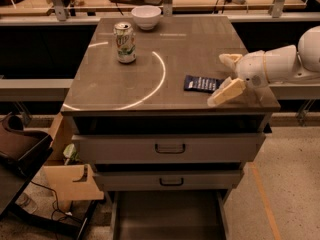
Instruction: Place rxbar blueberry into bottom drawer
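Note:
The rxbar blueberry (202,83), a flat dark navy bar with white lettering, lies on the cabinet top near its right front edge. My gripper (228,76) is at the bar's right end, just above the top, with its two cream fingers spread: one finger (226,92) lies in front of the bar's right end, the other (229,60) behind it. The gripper is open and holds nothing. The bottom drawer (168,215) is pulled out below the two handled drawers and shows a dark interior.
A green-and-white soda can (124,43) stands at the back left of the top. A white bowl (146,17) sits at the back edge. A dark chair (20,154) and cardboard boxes (70,181) stand on the floor to the left.

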{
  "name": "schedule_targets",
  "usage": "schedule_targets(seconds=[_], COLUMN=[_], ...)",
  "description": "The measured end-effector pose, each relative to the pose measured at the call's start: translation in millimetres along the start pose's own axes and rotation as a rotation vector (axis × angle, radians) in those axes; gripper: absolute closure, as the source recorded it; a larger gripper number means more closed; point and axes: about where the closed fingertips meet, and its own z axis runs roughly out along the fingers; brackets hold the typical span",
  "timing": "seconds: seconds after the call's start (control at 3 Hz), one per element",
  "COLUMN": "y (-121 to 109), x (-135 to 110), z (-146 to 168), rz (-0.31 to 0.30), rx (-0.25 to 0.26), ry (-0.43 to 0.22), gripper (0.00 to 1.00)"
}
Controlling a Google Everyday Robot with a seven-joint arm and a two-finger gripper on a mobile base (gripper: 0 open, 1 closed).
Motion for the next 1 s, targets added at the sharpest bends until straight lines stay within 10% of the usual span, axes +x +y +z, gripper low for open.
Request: schedule_targets(seconds=[1.0], y=[-2.7], x=[20.1], z=[5.3], rz=[0.065], rx=[-0.003], ry=[-0.015], gripper=[0.61])
